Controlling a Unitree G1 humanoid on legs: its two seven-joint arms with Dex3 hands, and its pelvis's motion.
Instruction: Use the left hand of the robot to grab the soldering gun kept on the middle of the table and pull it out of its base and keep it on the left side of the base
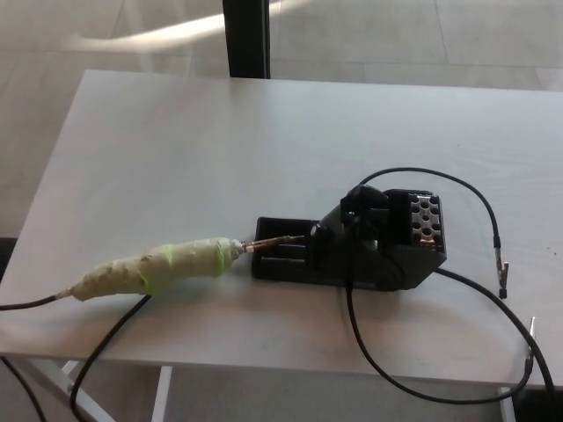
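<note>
Soldering gun (154, 268) lying on table (220, 141), tip seemingly over base (352, 251)

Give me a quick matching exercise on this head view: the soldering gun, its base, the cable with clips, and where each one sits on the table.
Things:
1. green-taped soldering gun
2. black plastic base
3. thin black cable with metal clips

Places:
A. middle of the white table
B. near the right edge
C. left of the base, metal tip reaching over its tray

Pairs: 1-C, 2-A, 3-B
</note>
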